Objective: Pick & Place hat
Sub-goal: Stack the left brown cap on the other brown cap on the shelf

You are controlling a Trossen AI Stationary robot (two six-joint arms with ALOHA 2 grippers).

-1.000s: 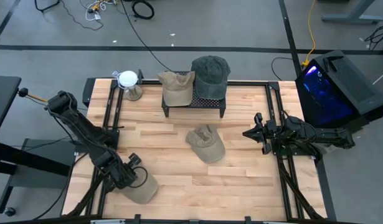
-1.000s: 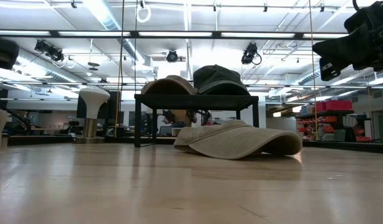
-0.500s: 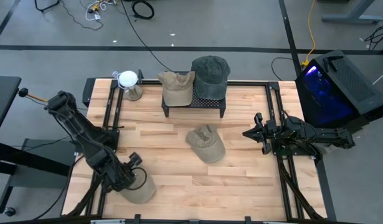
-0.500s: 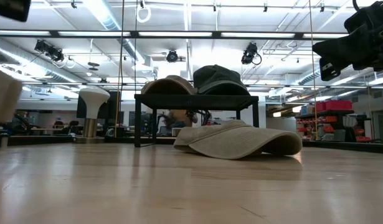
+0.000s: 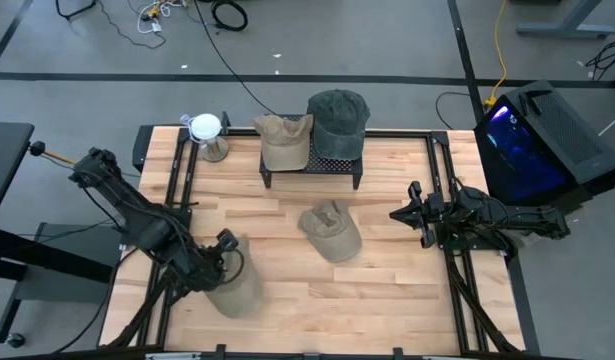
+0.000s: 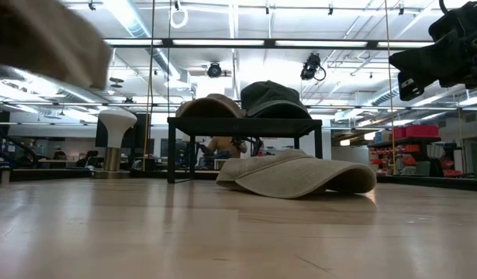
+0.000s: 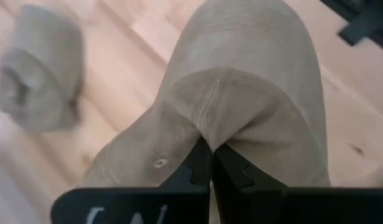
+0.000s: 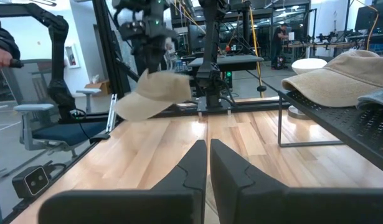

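Observation:
My left gripper [image 5: 227, 264] is over the table's near left part, shut on a tan cap [image 5: 237, 290]. The right wrist view shows that cap [image 8: 155, 93] in the air. It is a blur at the upper left of the low view [image 6: 44, 39]. A second tan cap [image 5: 330, 231] lies on its brim and crown at mid-table. A third tan cap [image 5: 284, 140] and a dark green cap [image 5: 338, 120] rest on a black rack [image 5: 312, 168]. My right gripper [image 5: 399, 214] hovers shut above the right edge. My left gripper [image 7: 211, 163] pinches a raised fold of the cap's crown [image 7: 219, 118] between its two fingers, beside an eyelet [image 7: 159, 163]. The fingers come from above, slanting down. The cap hangs below them, lifted clear of the table, its brim pointing away from the gripper.
A white head form on a stand [image 5: 207, 130] sits at the far left corner beside the rack. Bare wood lies between the lifted cap and the mid-table cap. A lit computer case [image 5: 537, 140] stands off the table's right side.
My left gripper has risen and shifted a little toward the table's right, staying shut on the tan cap. The cap has gone from table height at the near left to well above the table, lifted clear.

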